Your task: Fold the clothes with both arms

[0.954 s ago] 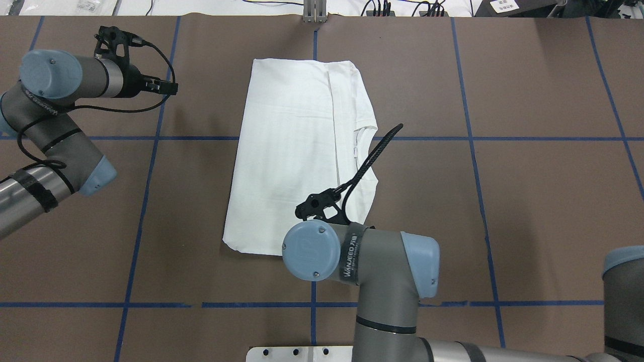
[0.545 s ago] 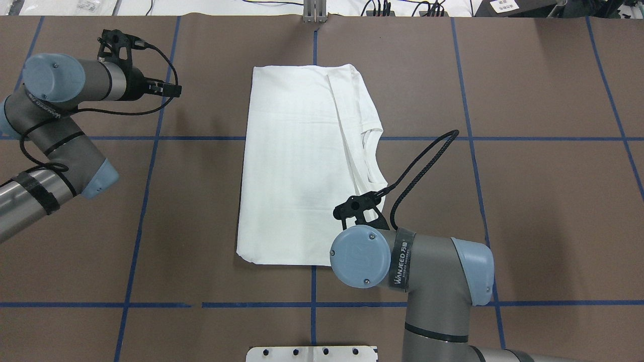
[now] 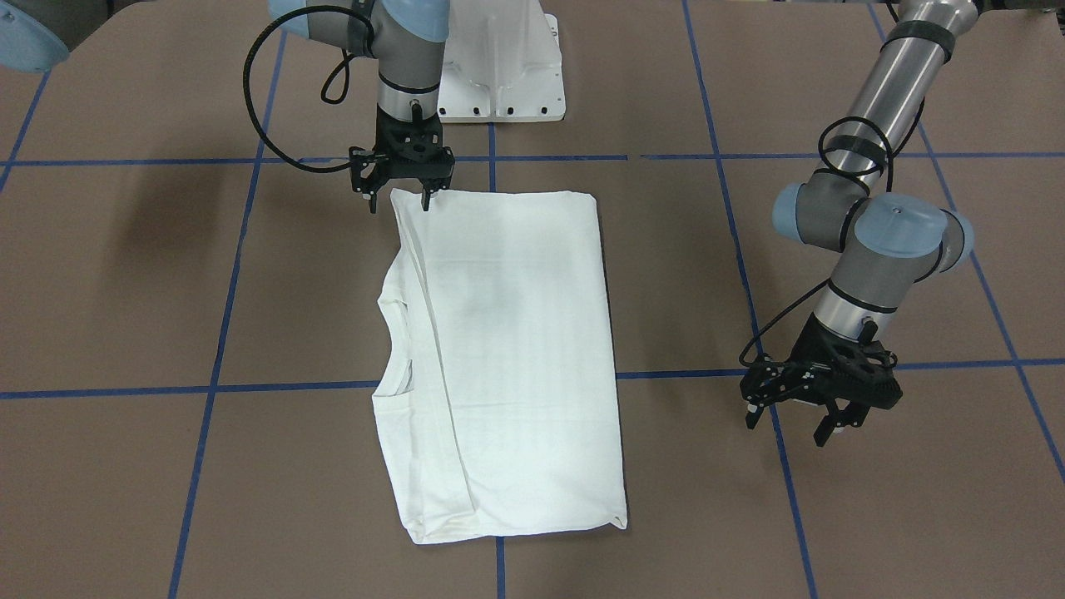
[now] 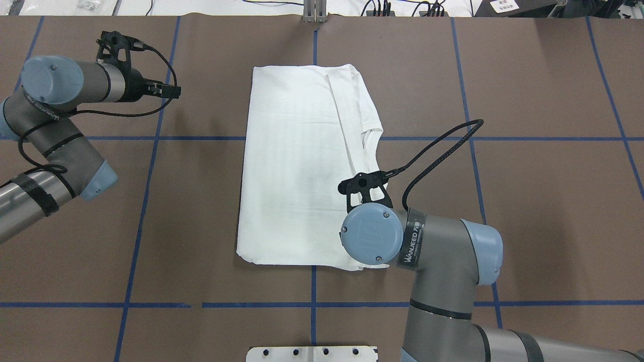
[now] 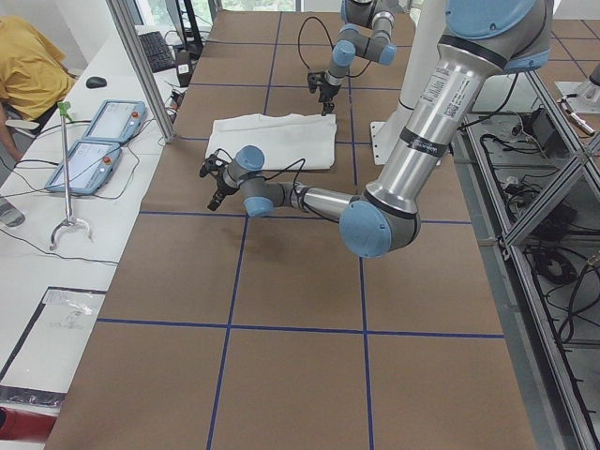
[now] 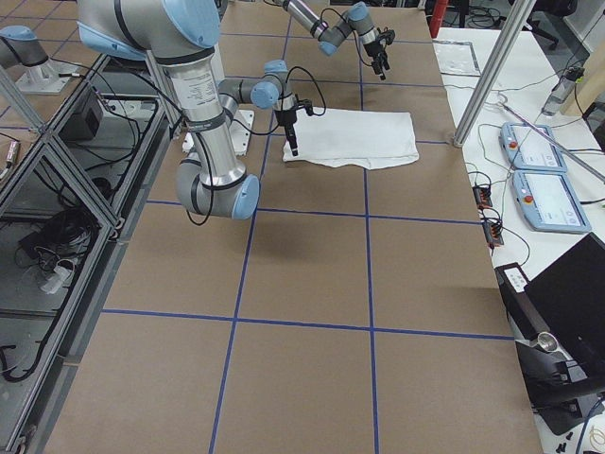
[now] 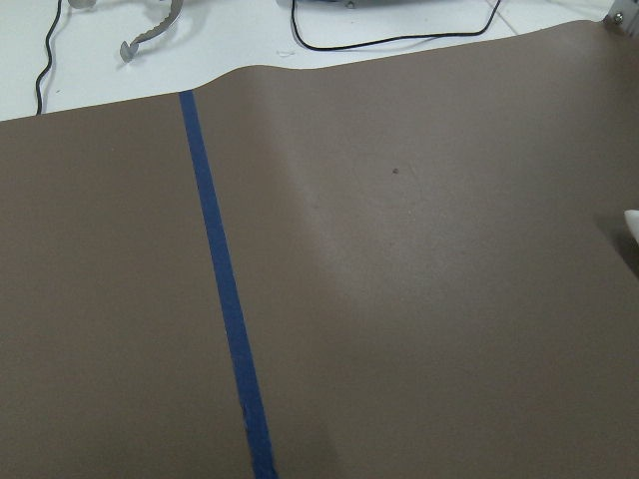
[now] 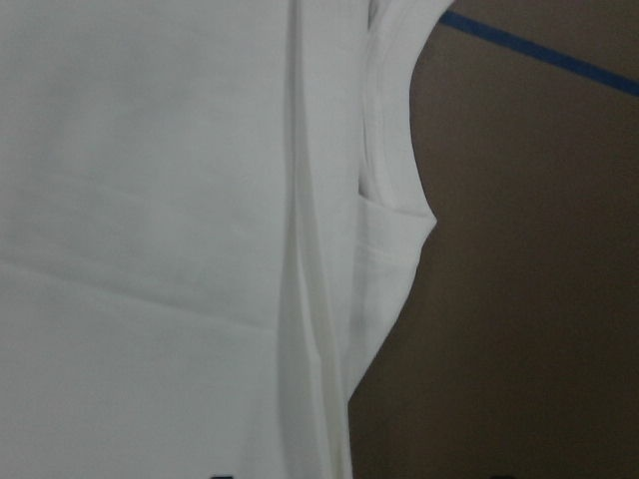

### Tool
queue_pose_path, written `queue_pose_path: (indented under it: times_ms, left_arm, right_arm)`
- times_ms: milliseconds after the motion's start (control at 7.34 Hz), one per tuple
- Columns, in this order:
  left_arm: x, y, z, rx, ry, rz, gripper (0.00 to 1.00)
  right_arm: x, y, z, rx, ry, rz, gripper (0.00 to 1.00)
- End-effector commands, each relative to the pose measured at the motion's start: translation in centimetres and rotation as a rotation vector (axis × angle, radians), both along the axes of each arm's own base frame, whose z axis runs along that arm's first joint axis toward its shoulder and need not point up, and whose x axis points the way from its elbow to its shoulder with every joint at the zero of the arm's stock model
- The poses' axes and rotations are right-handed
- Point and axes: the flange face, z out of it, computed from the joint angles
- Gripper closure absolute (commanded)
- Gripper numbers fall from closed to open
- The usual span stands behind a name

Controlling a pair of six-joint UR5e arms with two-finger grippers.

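Observation:
The white T-shirt (image 4: pixel 297 166) lies folded into a long rectangle on the brown table, its collar (image 4: pixel 370 136) on the robot's right side. In the front-facing view the shirt (image 3: pixel 507 349) has its corner nearest the robot between the spread fingers of my right gripper (image 3: pixel 398 200), which is open. The right wrist hides that gripper in the overhead view. The right wrist view shows the shirt (image 8: pixel 170 230) and its collar (image 8: pixel 394 150) close below. My left gripper (image 3: pixel 790 420) hangs open and empty off the shirt's far left, apart from it, and is also the left gripper (image 4: pixel 171 91) overhead.
The white pedestal base (image 3: pixel 499 75) stands at the robot's edge. Blue tape lines (image 4: pixel 151 138) cross the brown table. Beyond the far edge are two teach pendants (image 5: pixel 89 155), a metal post (image 5: pixel 141 66) and a seated person in a yellow top (image 5: pixel 28 66).
My right arm has swung to the right along the shirt's near edge. The shirt slid right and straightened a second ago, then stayed put. The left arm barely moved.

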Motion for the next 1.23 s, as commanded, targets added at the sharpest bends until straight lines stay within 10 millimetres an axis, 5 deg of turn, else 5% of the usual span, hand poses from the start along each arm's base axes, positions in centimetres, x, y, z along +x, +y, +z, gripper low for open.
queue_pose_path:
  times_ms: [0, 409, 1090]
  left_arm:
    - [0.0, 0.0, 0.1, -0.001, -0.001, 0.0, 0.0]
    - [0.8, 0.4, 0.2, -0.002, -0.002, 0.012, 0.0]
    - [0.9, 0.5, 0.5, -0.005, -0.006, 0.014, 0.0]
  right_arm:
    - [-0.6, -6.6, -1.9, 0.05, 0.022, -0.022, 0.0]
    - [-2.0, -5.2, 2.1, 0.021, 0.084, -0.071, 0.0]
    - [-3.7, -4.8, 4.3, 0.001, 0.132, -0.083, 0.0]
